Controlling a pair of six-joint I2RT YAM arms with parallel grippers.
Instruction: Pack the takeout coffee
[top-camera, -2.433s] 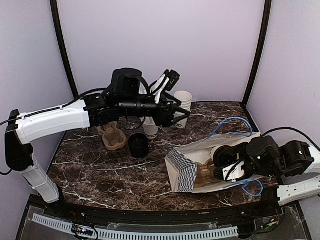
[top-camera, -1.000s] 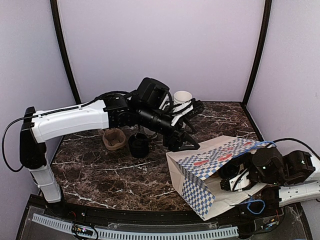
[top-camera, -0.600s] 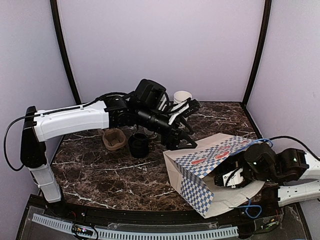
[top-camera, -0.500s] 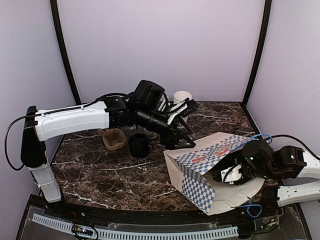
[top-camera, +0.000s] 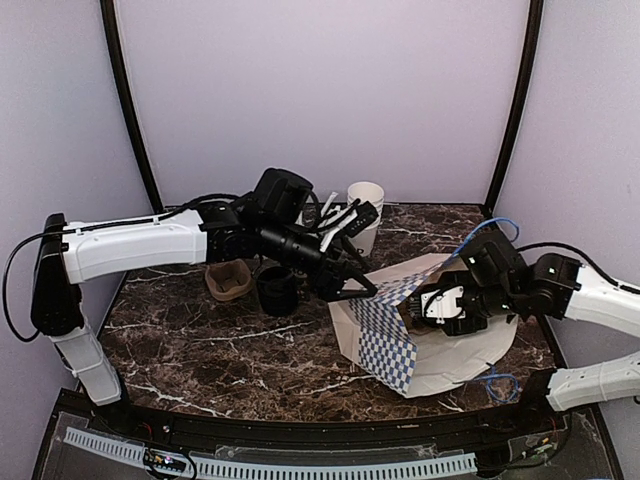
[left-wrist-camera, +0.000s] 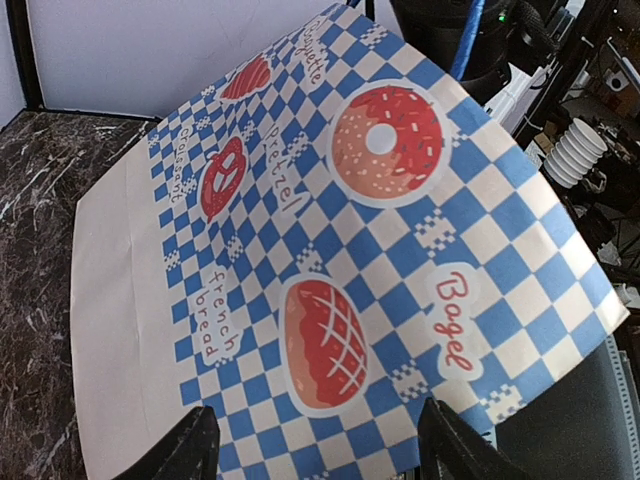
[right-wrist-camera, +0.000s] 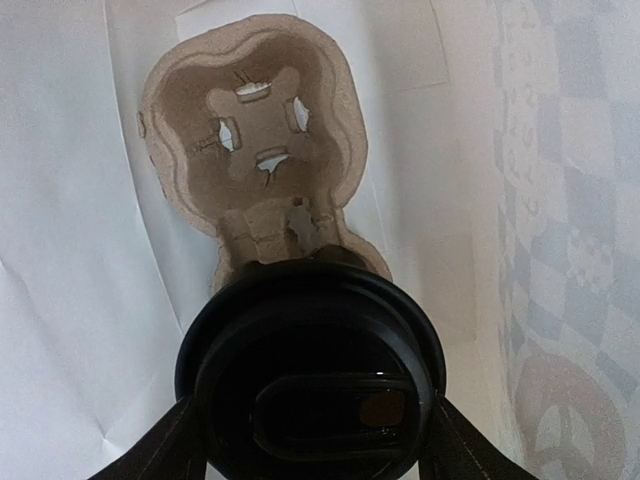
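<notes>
Across the dark marble counter (top-camera: 200, 340), the biggest thing you have is the paper bag (top-camera: 385, 340), printed in blue and white checks with bread pictures. It lies right of centre, its mouth facing the right arm (top-camera: 600, 300). Your left arm (top-camera: 130, 245) reaches in from the left. Its left end effector (top-camera: 350, 285) sits at the bag's upper left edge with the jaws spread wide. In the left wrist view the checked panel fills the space beyond the two fingers (left-wrist-camera: 195, 450), and nothing is between them. You cannot tell from these views whether a fingertip touches the paper. Your right end effector (right-wrist-camera: 315, 430) is inside the bag, and its fingers are closed on either side of the takeout coffee (right-wrist-camera: 310, 370). From the right wrist you see only the round black lid (right-wrist-camera: 310, 330), which hides the cup below it. Just beyond the lid, a brown pulp carrier (right-wrist-camera: 255, 120) lies on the bag's white inner wall (right-wrist-camera: 60, 250). The lid overlaps the carrier's near pocket, but you cannot tell whether the cup is seated in it. A second brown carrier (top-camera: 228, 280) rests on the counter under the left arm, with a black round stack (top-camera: 277, 290) just beside it. A white cup (top-camera: 366, 195) stands near the back wall.
</notes>
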